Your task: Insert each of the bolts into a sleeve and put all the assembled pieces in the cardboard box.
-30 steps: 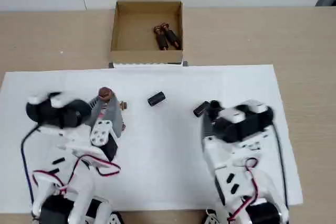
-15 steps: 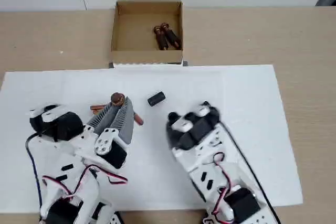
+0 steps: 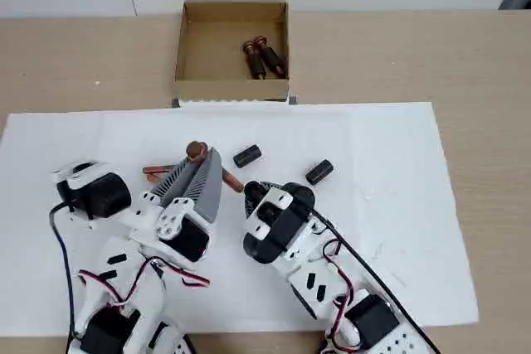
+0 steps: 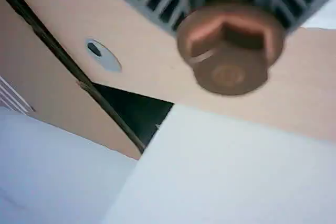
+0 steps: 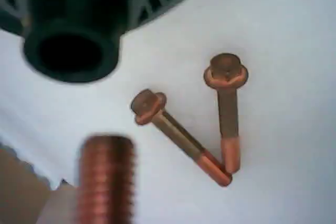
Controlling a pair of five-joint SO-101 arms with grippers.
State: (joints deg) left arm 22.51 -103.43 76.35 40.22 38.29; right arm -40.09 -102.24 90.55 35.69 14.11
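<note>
From the high view, the cardboard box [image 3: 187, 47] sits at the far side of the tabletop [image 3: 481, 55] with two assembled pieces [image 3: 262, 57] inside. On the arms' side of the box, the left claw [image 3: 202, 173] is pinched on a bolt [image 3: 197, 151]. Its head is up and its shank slants toward the right claw [image 3: 255, 195], which is just beside it. Two loose sleeves [image 3: 246, 156] lie on the white sheet [image 3: 390, 147] between the box and the arms. Two loose bolts [image 3: 158, 172] lie by the left claw.

In the left wrist view, the bolt [image 4: 231, 51] shows head-on, clamped between ribbed grey jaws. It looks like solid metal: stiff, heavy for its size, smooth and round. It would likely twist in the grip if pushed off-axis. The best hold is on the shank just under the head, leaving the thread free.

In the right wrist view, the right claw is closed around a black sleeve [image 5: 71, 45], with its open bore near the bolt's threaded tip [image 5: 107, 177]. The sleeve seems light, rigid and apt to roll, so it is best gripped across its outer wall with both ends clear.
</note>
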